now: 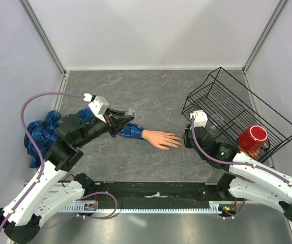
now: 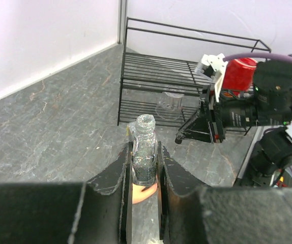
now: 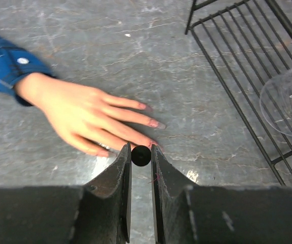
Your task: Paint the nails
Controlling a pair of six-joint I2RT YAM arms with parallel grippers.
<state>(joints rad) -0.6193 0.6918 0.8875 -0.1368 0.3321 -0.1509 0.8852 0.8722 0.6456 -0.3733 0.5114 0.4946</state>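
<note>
Two grips: left pincer (image 2: 145, 150) holds bottle (image 2: 145, 129), right pincer (image 3: 140, 148) cap (image 3: 141, 155); nails (image 3: 153, 123) point rightward.

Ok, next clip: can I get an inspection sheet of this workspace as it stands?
Surface: grey stone-patterned tabletop; no spills seen.
Job's things: pale peach mannequin hand in blue plaid sleeve, palm down; nails look pinkish; small clear glitter-filled bottle, uncapped.
Clutter: black wire rack holding red mug and clear glass.
Grippers: left gripper shut on the bottle; right gripper shut on small black round cap, beside the fingertips.
Cables: purple cables along both arms.
Surroundings: white walls, metal corner posts.
</note>
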